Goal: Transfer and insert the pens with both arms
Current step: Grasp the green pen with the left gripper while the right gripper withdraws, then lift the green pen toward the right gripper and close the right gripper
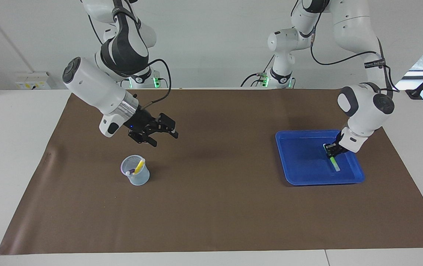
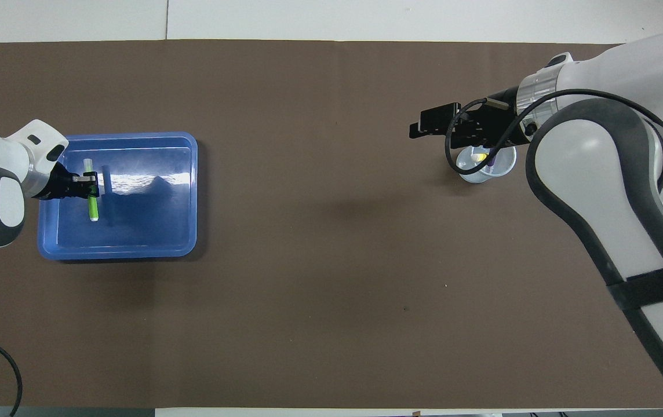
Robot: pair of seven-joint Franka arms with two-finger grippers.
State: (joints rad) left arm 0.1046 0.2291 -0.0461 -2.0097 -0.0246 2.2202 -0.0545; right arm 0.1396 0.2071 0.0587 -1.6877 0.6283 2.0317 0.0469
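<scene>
A clear cup [image 1: 139, 179] [image 2: 502, 168] stands toward the right arm's end of the table. A yellow pen [image 1: 138, 165] [image 2: 480, 157] and a purple pen [image 1: 132, 172] [image 2: 491, 165] lean inside it. My right gripper [image 1: 162, 137] [image 2: 424, 124] hangs open and empty above the mat, beside the cup toward the table's middle. A blue tray [image 1: 300, 159] [image 2: 146, 214] lies toward the left arm's end. My left gripper [image 1: 331, 149] [image 2: 89, 180] is down in it, shut on the upper part of the light green pen [image 1: 334, 163] [image 2: 93, 205].
A brown mat [image 1: 215, 203] covers most of the white table. My two white arms [image 1: 280, 55] with green-lit bases stand at the robots' edge. A black cable loops from the right wrist over the cup in the overhead view.
</scene>
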